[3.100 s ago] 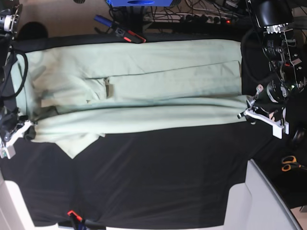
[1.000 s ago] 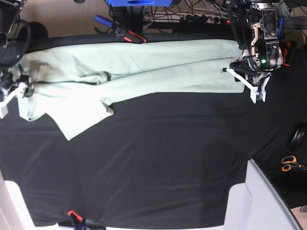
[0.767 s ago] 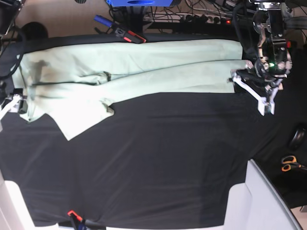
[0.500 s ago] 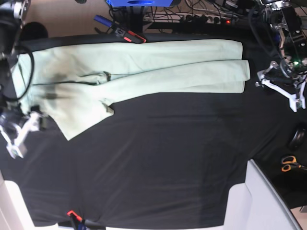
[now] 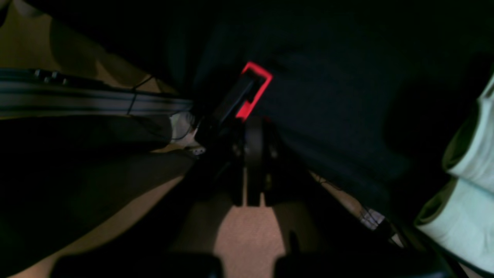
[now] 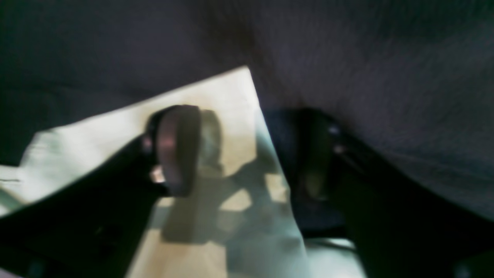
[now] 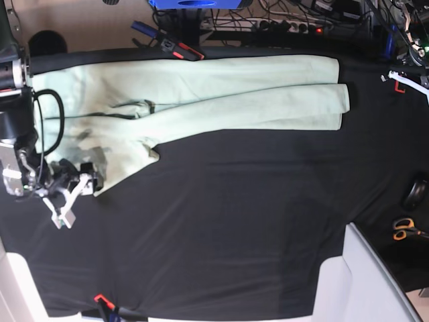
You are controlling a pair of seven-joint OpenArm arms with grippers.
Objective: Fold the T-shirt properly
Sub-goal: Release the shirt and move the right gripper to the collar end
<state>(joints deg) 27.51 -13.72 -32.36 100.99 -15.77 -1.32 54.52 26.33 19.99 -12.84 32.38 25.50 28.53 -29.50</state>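
Black cloth point(image 7: 234, 228) covers the bench from edge to edge, and along its far side lies the T-shirt point(image 7: 221, 94), a long pale mint-green band folded lengthwise and running almost the full width of the base view. Its end on that view's right is squared off in two stacked layers, while on the left a sleeve-like flap point(image 7: 124, 164) spreads down and forward onto the dark cloth. The right gripper point(image 7: 67, 194) sits low at this flap's tip; in the right wrist view point(image 6: 247, 154) its jaws stand apart, one finger point(image 6: 173, 150) over the pale fabric and the other over the black cloth, with the flap's slanted edge between them and nothing pinched. The left gripper point(image 7: 409, 80) is off at the far right corner of the base view, well apart from the shirt's squared end; in the left wrist view point(image 5: 252, 162) its jaws are pressed together with nothing between them, and only the shirt's layered corner point(image 5: 467, 185) shows at the picture's right edge. A red-and-black clamp point(image 5: 247, 96) grips the cloth just beyond those jaws. Behind the bench lie cables and a power strip point(image 7: 288, 27), and a pair of orange-handled scissors point(image 7: 405, 229) rests at the right.
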